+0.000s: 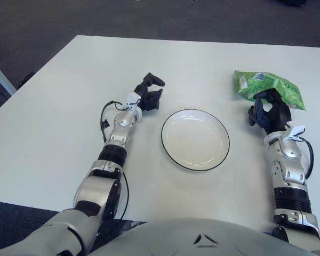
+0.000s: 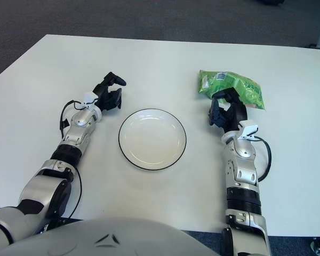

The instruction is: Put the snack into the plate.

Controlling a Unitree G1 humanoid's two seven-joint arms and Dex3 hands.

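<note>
A green snack bag (image 1: pixel 269 87) lies on the white table (image 1: pixel 58 106) at the right, beyond and to the right of the plate. The white plate (image 1: pixel 195 139) with a dark rim sits in the middle and holds nothing. My right hand (image 1: pixel 268 111) is at the bag's near edge, its dark fingers (image 1: pixel 278 101) spread and reaching over that edge without closing on it. Left of the plate is my left hand (image 1: pixel 151 94), fingers relaxed and holding nothing.
Dark carpet surrounds the table on the far side and at the left. The table's far edge runs behind the bag. A cable loops beside each forearm (image 1: pixel 104 114).
</note>
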